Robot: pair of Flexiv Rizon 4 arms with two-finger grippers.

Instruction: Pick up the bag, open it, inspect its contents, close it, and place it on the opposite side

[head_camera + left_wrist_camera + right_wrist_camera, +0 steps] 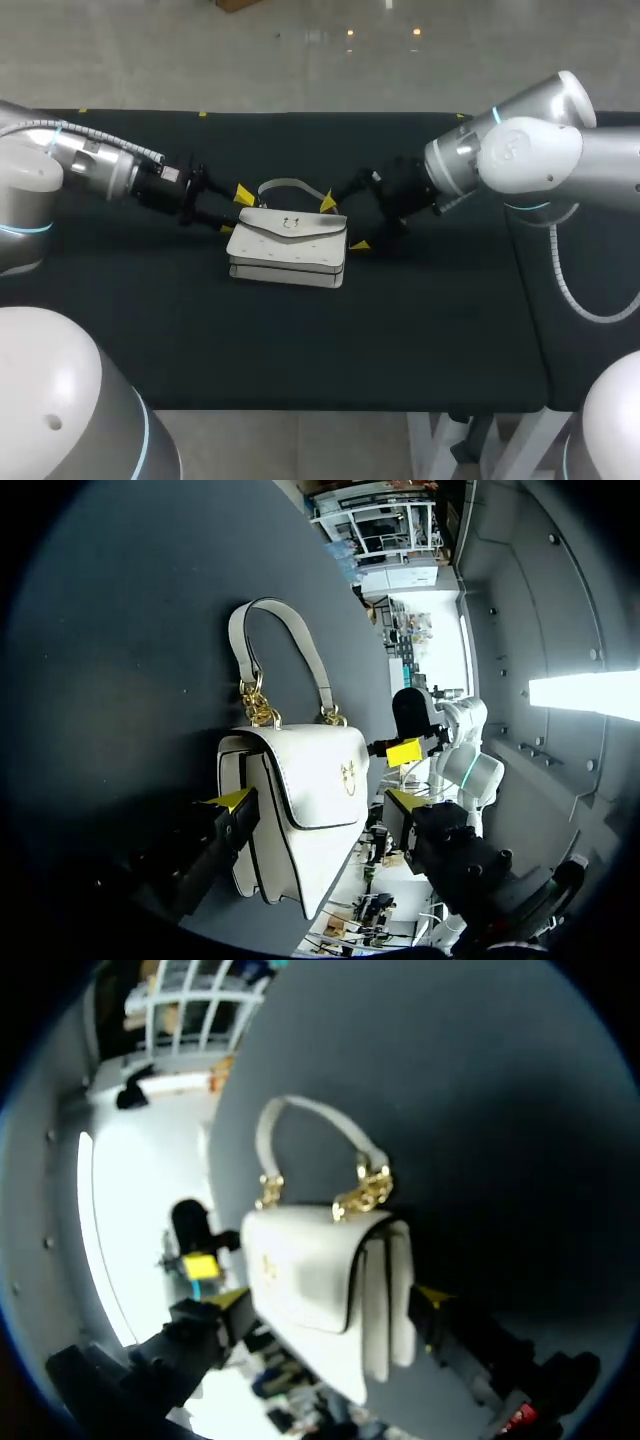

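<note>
White bag [288, 248] between low, spread fingers [243, 194]

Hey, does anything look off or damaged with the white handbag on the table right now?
Nothing stands out. The white handbag lies flat on the black table, flap closed, handle resting behind it, nothing spilled. The left gripper and right gripper sit open at its two ends.

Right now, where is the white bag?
In the head view the white bag sits on the black table, just left of centre, between the left end effector and the right end effector.
</note>
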